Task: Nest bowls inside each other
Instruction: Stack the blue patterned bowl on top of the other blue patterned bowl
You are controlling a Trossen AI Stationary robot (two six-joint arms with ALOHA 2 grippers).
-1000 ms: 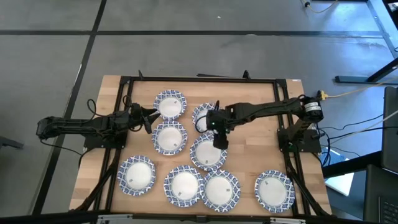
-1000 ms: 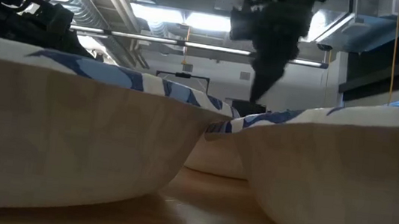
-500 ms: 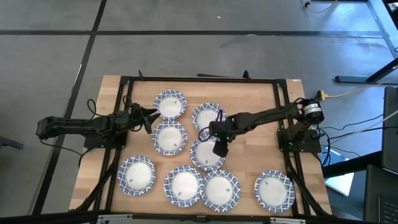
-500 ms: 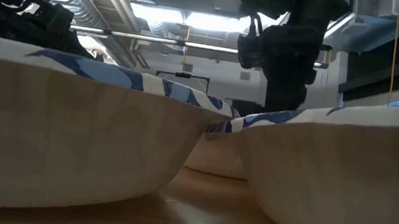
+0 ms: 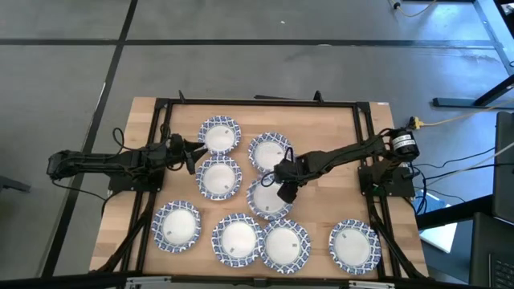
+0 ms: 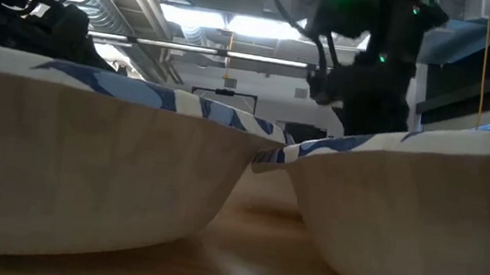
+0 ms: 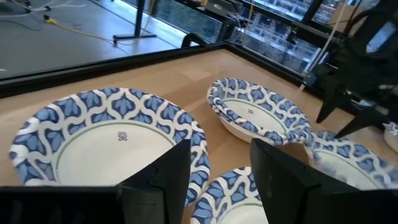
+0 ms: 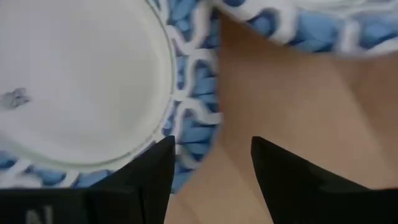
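Several small bowls, white inside with blue-and-white lattice rims, sit apart on the wooden table, none inside another. My right gripper (image 5: 283,189) is open and low over the far-right rim of the middle bowl (image 5: 263,205). In the right wrist view, my right gripper (image 8: 211,168) has one finger over the rim (image 8: 194,93) and one over bare wood. Whether a finger touches the rim, I cannot tell. My left gripper (image 5: 195,152) waits open at the table's left, between two bowls (image 5: 220,134) (image 5: 219,178).
Another bowl (image 5: 270,150) lies just beyond the right gripper, toward the far edge. Four bowls line the near edge, two of them (image 6: 83,175) (image 6: 422,204) filling the low view. A black frame (image 5: 257,102) borders the table. Bare wood (image 5: 329,197) lies to the right of the middle bowl.
My right gripper has come down and moved a little toward the near edge, from above the gap between two bowls to the middle bowl's far-right rim. The bowls have stayed in place.
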